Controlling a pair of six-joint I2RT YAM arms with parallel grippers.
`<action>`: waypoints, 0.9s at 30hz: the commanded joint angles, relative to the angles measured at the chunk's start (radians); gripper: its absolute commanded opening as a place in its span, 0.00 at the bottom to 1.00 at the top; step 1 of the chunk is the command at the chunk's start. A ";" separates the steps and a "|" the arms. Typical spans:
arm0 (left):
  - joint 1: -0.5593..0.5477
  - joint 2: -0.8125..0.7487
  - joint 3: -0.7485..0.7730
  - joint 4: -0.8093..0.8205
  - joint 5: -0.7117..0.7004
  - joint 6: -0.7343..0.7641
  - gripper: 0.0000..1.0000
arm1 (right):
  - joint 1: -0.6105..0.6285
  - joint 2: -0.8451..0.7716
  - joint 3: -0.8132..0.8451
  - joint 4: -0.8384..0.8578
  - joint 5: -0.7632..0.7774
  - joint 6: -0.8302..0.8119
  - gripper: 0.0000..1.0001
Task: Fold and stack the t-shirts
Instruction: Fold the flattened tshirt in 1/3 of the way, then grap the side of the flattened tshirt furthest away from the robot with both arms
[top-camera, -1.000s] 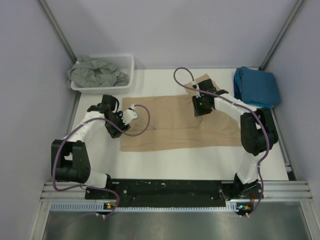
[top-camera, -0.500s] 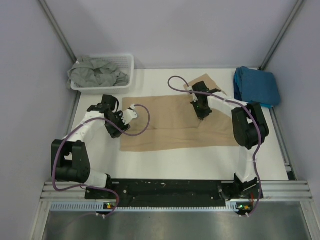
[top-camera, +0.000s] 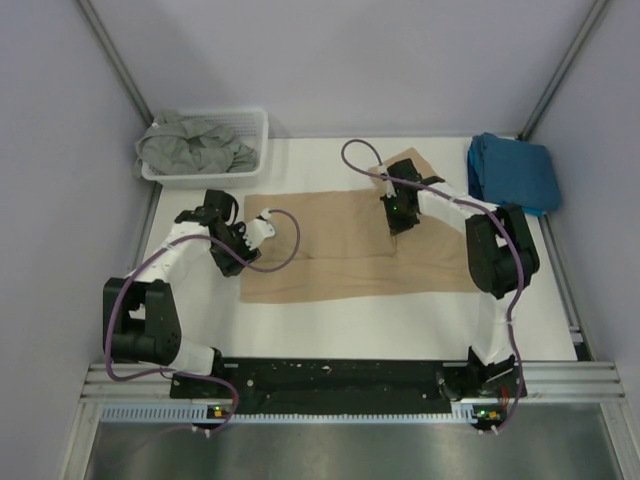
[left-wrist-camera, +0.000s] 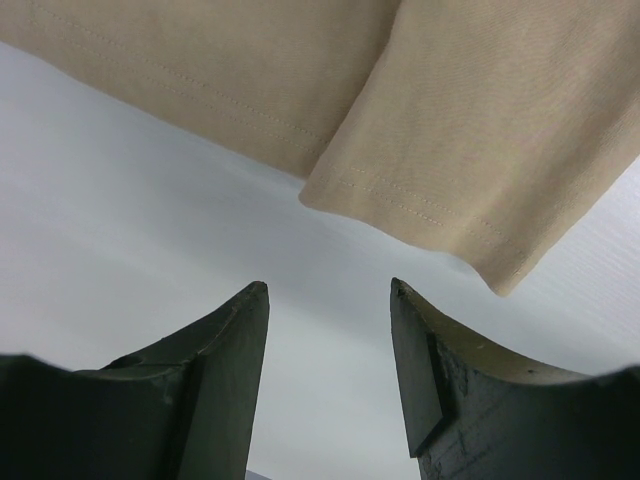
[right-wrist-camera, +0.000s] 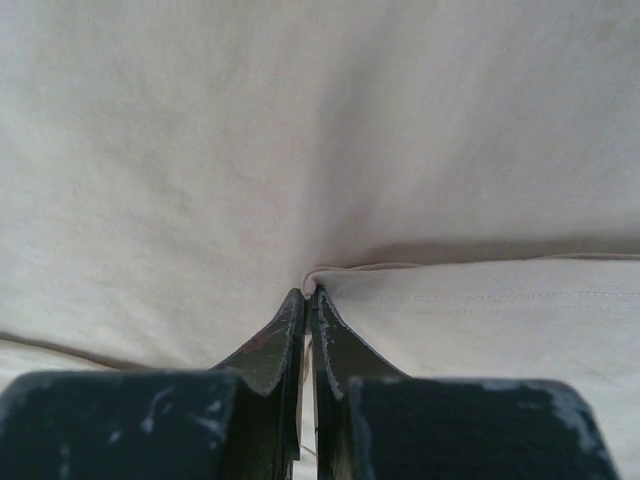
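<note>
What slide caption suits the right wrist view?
Right pincer shut on a fold of the tan t-shirt.

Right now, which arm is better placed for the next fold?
Right. The right end effector is shut on a pinch of the tan t-shirt, so it could probably carry that part over. The left end effector is open above the table, beside the shirt's edge.

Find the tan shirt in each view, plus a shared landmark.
Top external: the tan shirt lies spread mid-table.
Left wrist: across the top, above the open left gripper.
Right wrist: fills the frame, pinched by the right gripper.
Shared landmark: the white table, top and left wrist.
</note>
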 joint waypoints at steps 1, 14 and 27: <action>0.002 -0.005 -0.008 0.001 0.004 -0.002 0.56 | -0.027 -0.022 0.025 0.079 -0.084 0.096 0.00; 0.002 -0.016 0.015 -0.034 0.042 0.000 0.57 | -0.046 -0.076 -0.002 0.135 -0.220 0.112 0.40; -0.087 -0.119 -0.073 -0.095 0.188 0.070 0.60 | -0.505 -0.675 -0.553 0.139 -0.072 0.451 0.53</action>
